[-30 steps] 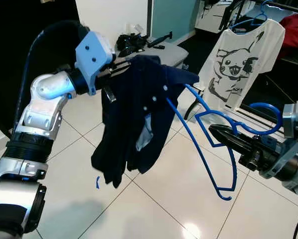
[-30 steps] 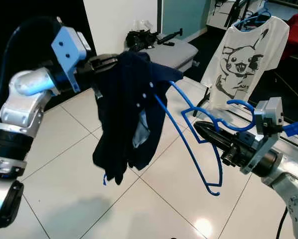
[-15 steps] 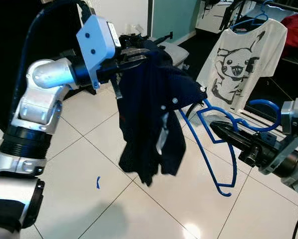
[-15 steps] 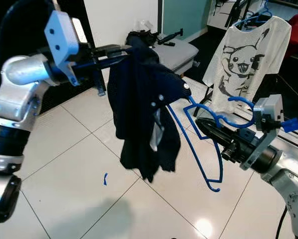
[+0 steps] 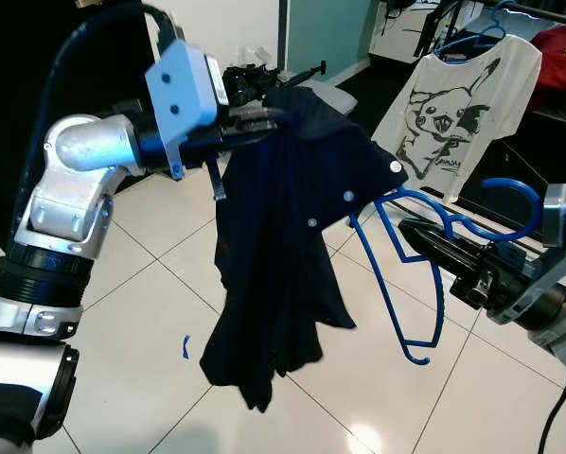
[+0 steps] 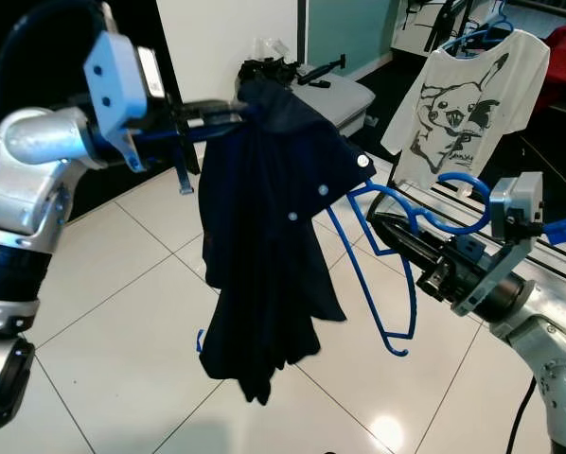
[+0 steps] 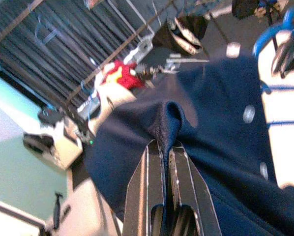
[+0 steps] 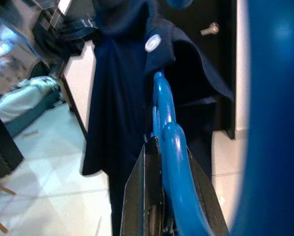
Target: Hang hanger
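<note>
Nearby, white printed tee (image 5: 451,99) on rail, behind blue hanger (image 5: 411,274).

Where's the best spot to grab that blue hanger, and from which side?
Grip the blue hanger at its neck, just below the hook, from the hook side. The right gripper already clamps there; one shoulder is tucked inside the navy shirt.

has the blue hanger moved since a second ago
Yes. The blue hanger, shut in the right pincer, sits higher and closer to the white t-shirt than before.

A home's tiled room (image 5: 141,312) with a clothes rack (image 5: 539,14).
</note>
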Robot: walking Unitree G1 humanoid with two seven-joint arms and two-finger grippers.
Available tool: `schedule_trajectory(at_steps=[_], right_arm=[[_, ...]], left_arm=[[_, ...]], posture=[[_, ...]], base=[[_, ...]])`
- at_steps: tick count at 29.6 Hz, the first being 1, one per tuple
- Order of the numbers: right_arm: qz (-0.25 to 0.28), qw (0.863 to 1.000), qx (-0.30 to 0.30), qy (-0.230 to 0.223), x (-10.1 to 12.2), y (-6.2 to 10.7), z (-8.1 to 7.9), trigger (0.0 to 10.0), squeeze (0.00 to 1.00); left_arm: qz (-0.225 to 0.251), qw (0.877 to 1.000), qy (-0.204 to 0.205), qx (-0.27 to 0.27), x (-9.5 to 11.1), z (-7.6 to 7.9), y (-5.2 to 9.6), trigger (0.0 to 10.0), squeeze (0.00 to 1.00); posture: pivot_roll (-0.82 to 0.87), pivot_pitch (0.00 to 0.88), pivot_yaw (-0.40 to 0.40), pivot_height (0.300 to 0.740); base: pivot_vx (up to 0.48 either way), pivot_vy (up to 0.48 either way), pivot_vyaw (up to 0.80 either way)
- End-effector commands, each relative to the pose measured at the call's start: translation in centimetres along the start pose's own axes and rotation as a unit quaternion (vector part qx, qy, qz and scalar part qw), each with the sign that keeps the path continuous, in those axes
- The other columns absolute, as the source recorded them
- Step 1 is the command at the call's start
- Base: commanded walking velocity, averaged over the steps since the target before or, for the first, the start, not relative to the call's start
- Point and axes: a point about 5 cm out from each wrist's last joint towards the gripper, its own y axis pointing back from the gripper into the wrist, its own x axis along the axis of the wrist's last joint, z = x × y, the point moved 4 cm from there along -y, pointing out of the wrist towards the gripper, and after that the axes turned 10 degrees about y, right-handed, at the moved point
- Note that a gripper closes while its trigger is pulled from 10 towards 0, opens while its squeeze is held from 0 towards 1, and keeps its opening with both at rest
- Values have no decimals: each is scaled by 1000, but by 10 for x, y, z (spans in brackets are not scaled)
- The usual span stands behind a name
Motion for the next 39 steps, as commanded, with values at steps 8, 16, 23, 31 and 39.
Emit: schedule_trajectory(at_steps=[8,16,23,31,39], right_arm=[[49,999,-10,6,20,4,3,10000,0],[56,998,-14,6,22,5,4,10000,0],[53,998,-23,7,21,5,8,10000,0],[41,999,-17,12,15,-3,9,10000,0],[29,999,-16,22,7,-27,17,10000,0]], left_arm=[[-62,998,14,1,-25,0,14,10000,1000],[-81,997,17,6,-30,-2,22,10000,1000],[-46,997,27,59,-21,-13,19,10000,1000],[30,954,236,182,-41,18,-9,10000,0],[8,887,390,247,-68,62,-18,10000,0]], posture=[[12,119,30,740],[11,121,28,740],[15,124,26,740],[9,133,28,740],[27,142,23,740]], base=[[0,0,0],[0,0,0],[0,0,0],[0,0,0],[0,0,0]])
